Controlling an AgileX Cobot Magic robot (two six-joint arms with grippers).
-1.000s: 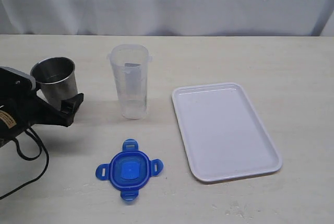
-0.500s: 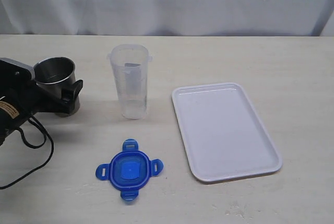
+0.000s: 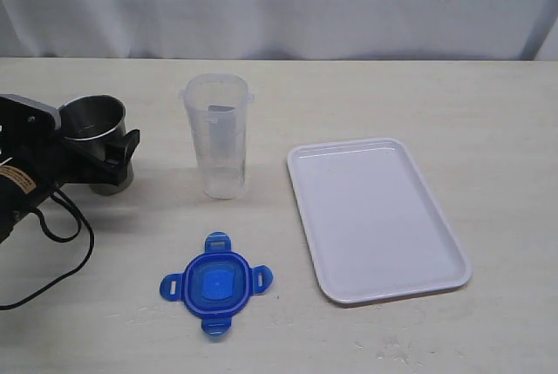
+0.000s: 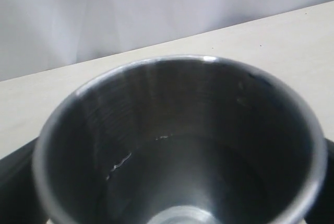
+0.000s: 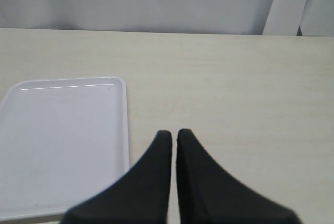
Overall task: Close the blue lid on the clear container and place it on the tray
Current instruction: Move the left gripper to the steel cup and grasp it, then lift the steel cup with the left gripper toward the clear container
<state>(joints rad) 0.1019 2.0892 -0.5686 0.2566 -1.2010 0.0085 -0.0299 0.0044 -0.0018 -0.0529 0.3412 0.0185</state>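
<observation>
The blue lid (image 3: pixel 216 284) lies flat near the table's front, left of centre. Behind it the clear container (image 3: pixel 217 139) stands upright and uncovered. To the right lies the white tray (image 3: pixel 377 217), with nothing on it. My left gripper (image 3: pixel 108 153) is at the far left, open, its jaws straddling a grey metal cup (image 3: pixel 92 128); that cup (image 4: pixel 177 145) fills the left wrist view. My right gripper (image 5: pixel 174 135) is shut on nothing, hovering beside the tray's (image 5: pixel 62 140) edge, and is out of the exterior view.
A black cable (image 3: pixel 52 243) loops on the table below the left arm. A white curtain (image 3: pixel 279 3) hangs behind the table's far edge.
My left gripper has moved back and slid around the metal cup. The lid, container and tray have not moved.
</observation>
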